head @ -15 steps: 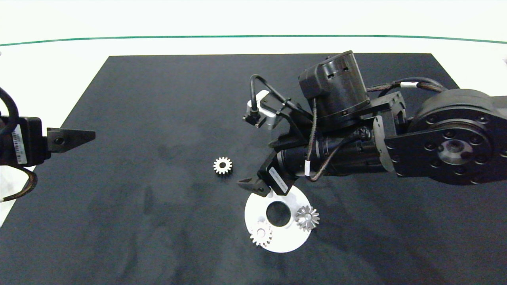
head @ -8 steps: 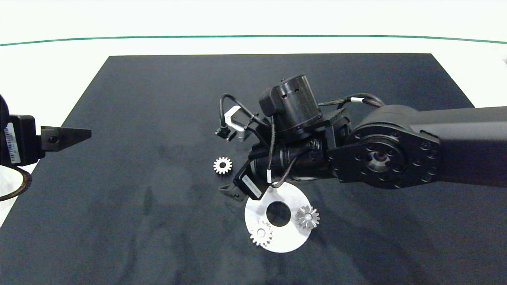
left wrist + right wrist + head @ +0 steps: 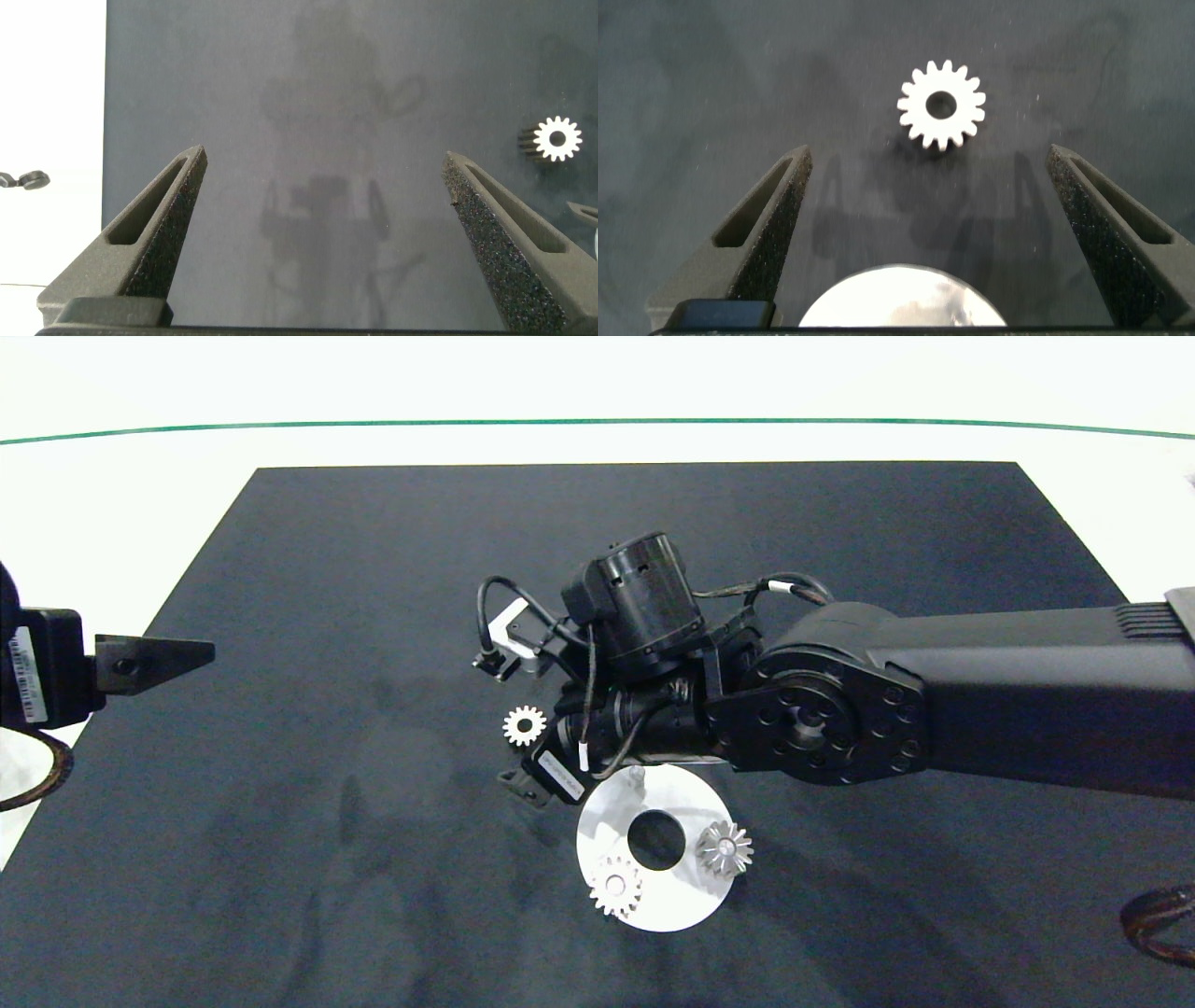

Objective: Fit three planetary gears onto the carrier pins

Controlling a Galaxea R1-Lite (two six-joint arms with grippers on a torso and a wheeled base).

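Head view shows two planetary gears already sitting on the white carrier disc (image 3: pixel 672 905): one gear (image 3: pixel 615 888) on the near-left pin and one (image 3: pixel 724 848) on the right pin, beside the large centre hole. A third pin (image 3: pixel 637 775) stands bare at the disc's far edge, just below the right arm's wrist. The last loose gear (image 3: pixel 524 725) lies flat on the black mat (image 3: pixel 327 616), near the disc's far-left side.

The right gripper (image 3: pixel 938 224) hangs above that gear with its fingers spread wide, the gear lying ahead of the gap between them, slightly beyond the tips; the disc's rim shows at the wrist view's lower edge. This pose looks like a lining-up for a pinch across the gear's teeth, so the fingers likely need to advance a little before descending. Since the gear lies flat on the mat, the tips will have to reach right down to the surface.

The left gripper (image 3: pixel 322 233) is parked at the mat's left edge, fingers wide apart and holding nothing.
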